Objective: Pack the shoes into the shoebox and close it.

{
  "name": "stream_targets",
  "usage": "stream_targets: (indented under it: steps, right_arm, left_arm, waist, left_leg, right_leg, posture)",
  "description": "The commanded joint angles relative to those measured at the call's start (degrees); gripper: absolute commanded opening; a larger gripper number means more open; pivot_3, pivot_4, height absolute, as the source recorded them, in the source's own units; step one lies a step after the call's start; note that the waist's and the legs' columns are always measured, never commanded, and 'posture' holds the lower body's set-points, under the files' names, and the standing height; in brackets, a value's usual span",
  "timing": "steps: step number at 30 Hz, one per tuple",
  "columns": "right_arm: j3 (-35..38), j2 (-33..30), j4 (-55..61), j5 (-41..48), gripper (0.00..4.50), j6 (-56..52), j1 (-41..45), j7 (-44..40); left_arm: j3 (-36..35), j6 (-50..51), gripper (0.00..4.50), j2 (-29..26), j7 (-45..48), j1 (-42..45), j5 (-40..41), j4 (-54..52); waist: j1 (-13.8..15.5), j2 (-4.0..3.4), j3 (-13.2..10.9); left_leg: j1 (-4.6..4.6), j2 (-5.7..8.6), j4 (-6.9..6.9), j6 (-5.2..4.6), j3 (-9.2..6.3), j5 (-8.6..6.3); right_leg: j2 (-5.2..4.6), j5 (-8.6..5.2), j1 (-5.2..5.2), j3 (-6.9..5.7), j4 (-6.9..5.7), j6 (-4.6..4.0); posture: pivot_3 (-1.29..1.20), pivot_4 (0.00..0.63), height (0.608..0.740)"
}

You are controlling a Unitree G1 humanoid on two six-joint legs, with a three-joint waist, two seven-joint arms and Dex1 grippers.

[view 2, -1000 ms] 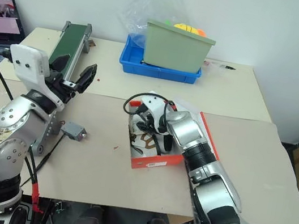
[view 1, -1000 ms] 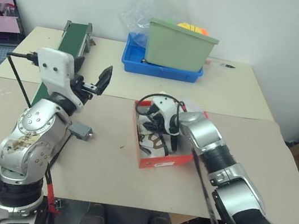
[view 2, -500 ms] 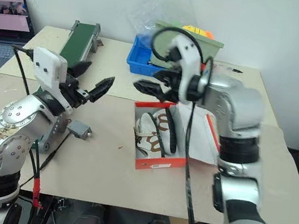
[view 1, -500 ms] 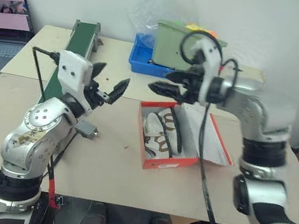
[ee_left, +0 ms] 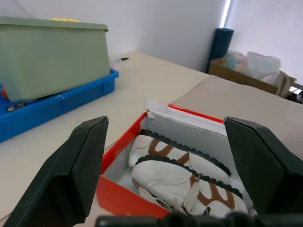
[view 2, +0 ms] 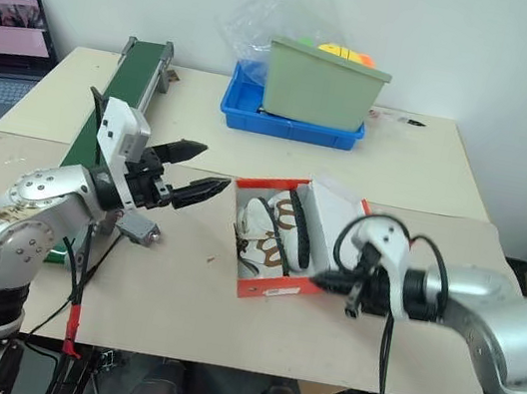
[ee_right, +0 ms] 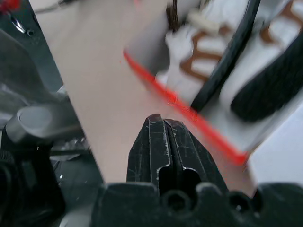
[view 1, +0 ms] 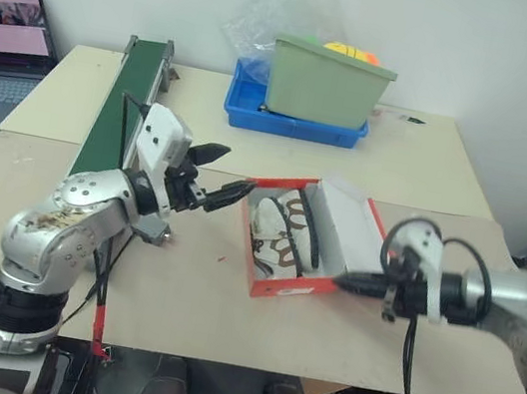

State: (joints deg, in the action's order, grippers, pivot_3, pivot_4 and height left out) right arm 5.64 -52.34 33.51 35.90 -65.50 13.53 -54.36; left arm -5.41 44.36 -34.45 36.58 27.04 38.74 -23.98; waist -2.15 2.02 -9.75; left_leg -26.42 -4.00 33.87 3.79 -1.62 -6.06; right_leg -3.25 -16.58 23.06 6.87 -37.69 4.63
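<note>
The red shoebox (view 1: 281, 283) lies open at the table's middle, its lid (view 1: 353, 218) folded back to the right with the white inside showing. Both whitish shoes (view 1: 280, 232) with brown straps lie inside, side by side. My left gripper (view 1: 227, 173) hovers open just left of the box, pointing at it; the left wrist view looks between its fingers (ee_left: 87, 165) onto the shoes (ee_left: 184, 172). My right gripper (view 1: 354, 282) is shut and holds nothing, low by the box's front right corner; its closed tip (ee_right: 156, 120) sits just outside the red wall (ee_right: 187, 109).
A green bin (view 1: 327, 82) stands in a blue tray (view 1: 286, 121) at the back, with a clear plastic bag behind. A green conveyor (view 1: 122, 109) runs along the left. A small grey part (view 1: 151, 229) lies under the left arm. A laptop (view 1: 4, 32) sits far left.
My right arm left the box, swung up and back, then came down at the box's front right corner with its gripper now shut. The left gripper turned right toward the box.
</note>
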Motion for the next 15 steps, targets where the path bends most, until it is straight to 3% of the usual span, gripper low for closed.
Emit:
stream_targets:
  steps: [1,7,9,12,15]
  right_arm:
    - [3.7,2.3,2.9,-0.9,0.05,1.7,-7.3,5.3]
    - [3.1,11.0,-3.8,-6.7,0.05,11.4,-16.3,13.6]
    - [2.1,14.4,-9.1,-10.4,0.05,18.7,-16.8,15.9]
    - [5.0,25.0,-22.0,-12.5,0.05,32.4,-15.4,20.5]
    - [7.5,31.1,-28.6,-11.5,0.05,38.0,-13.8,21.8]
  left_arm:
    - [0.8,0.8,4.16,-5.5,8.2,1.7,1.6,1.0]
    - [3.8,0.5,4.16,-12.5,17.6,5.8,0.6,6.1]
    - [4.8,0.4,4.16,-14.1,19.5,6.7,-0.3,6.7]
    - [6.4,-0.8,4.16,-16.4,22.2,7.2,-2.3,6.8]
    - [5.8,0.9,4.16,-17.1,22.6,7.2,-1.3,5.8]
  waist:
    - [-0.2,0.04,0.0]
    - [-0.4,0.04,0.0]
    - [-0.4,0.05,0.0]
    - [-0.5,0.11,0.0]
    - [-0.4,0.02,0.0]
  left_leg:
    - [0.02,-0.01,-0.01,0.0,-0.01,0.0]
    - [0.03,0.0,0.02,0.0,0.01,0.0]
    - [0.03,0.01,0.02,0.0,0.03,0.0]
    - [0.06,-0.02,-0.01,0.0,0.0,0.0]
    - [0.04,0.0,-0.06,0.0,0.05,0.0]
  right_leg:
    - [0.01,-0.03,0.0,0.0,0.0,0.05]
    - [0.0,-0.13,0.0,0.02,0.03,0.2]
    - [-0.03,-0.13,-0.02,0.04,0.04,0.22]
    - [0.01,-0.14,-0.01,0.01,0.03,0.21]
    - [-0.01,-0.09,0.01,0.04,0.02,0.13]
  posture:
    - [0.0,0.15,0.74]
    - [0.0,0.15,0.74]
    - [0.0,0.15,0.74]
    - [0.0,0.15,0.74]
    - [0.0,0.15,0.74]
